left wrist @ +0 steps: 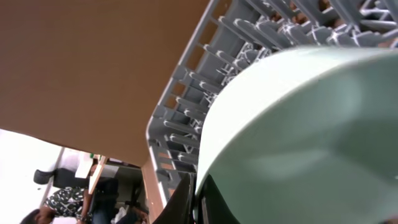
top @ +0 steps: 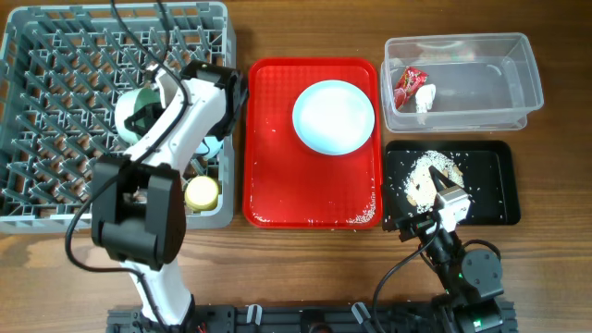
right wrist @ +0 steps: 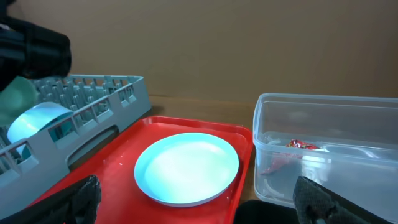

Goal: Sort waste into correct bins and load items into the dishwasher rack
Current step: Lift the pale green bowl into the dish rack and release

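Note:
Over the grey dishwasher rack (top: 55, 55) my left gripper (top: 143, 120) is shut on the rim of a pale blue-green bowl (top: 127, 104). In the left wrist view that bowl (left wrist: 298, 137) fills the right side, its rim pinched between the fingers (left wrist: 186, 202). A second bowl (right wrist: 37, 121) lies in the rack, and a yellow cup (top: 202, 192) stands in the rack's near right corner. The pale blue plate (top: 334, 116) lies on the red tray (top: 277, 185). My right gripper (top: 446, 199) hangs open over the black tray (top: 490, 185) of crumbs (top: 427, 171). The clear tub (top: 481, 74) holds the red-and-white wrapper (top: 408, 85) and the white scrap (top: 425, 97).
The red tray lies between the rack and the two bins, with crumbs (top: 356, 219) along its near edge. From the right wrist, the plate (right wrist: 186, 167) is straight ahead, the tub (right wrist: 323, 143) to the right and the rack (right wrist: 93, 99) to the left.

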Motion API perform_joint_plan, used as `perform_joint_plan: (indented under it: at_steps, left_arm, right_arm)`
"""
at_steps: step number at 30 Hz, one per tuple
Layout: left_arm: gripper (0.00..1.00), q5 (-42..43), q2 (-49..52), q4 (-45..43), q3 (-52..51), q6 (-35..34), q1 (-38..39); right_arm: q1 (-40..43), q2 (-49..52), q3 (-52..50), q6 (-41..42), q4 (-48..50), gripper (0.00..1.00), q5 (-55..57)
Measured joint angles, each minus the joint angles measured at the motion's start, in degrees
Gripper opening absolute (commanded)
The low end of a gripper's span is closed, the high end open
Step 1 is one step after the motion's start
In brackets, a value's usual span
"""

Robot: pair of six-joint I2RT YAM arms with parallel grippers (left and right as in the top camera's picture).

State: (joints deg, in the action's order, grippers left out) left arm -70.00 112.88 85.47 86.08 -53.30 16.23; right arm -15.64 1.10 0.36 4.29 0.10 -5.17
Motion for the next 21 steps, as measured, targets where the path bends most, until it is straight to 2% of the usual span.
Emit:
perform_joint_plan:
  at_steps: [5, 9, 15, 17, 21]
  left_arm:
    - [0.20, 4.0, 0.5, -0.5, 0.0, 0.0, 1.2]
    - [0.39, 7.5, 0.5, 1.0, 0.1, -0.1, 3.4]
    - [0.86, 15.2, 0.3, 6.1, 6.8, -0.4, 4.3]
    - [0.91, 19.5, -0.5, 7.4, 10.7, -0.4, 4.2]
    - [0.89, 31.3, -4.2, 5.3, 18.1, 2.5, 4.3]
  right_arm:
    - [0.0, 0.0, 0.0, 0.0, 0.0, 1.00, 0.0]
    - [0.0, 0.0, 0.0, 0.0, 0.0, 1.00, 0.0]
    - [0.0, 0.0, 0.0, 0.0, 0.0, 1.00, 0.0]
    - [0.0, 0.0, 0.0, 0.0, 0.0, 1.00, 0.0]
    - [0.0, 0.0, 0.0, 0.0, 0.0, 1.00, 0.0]
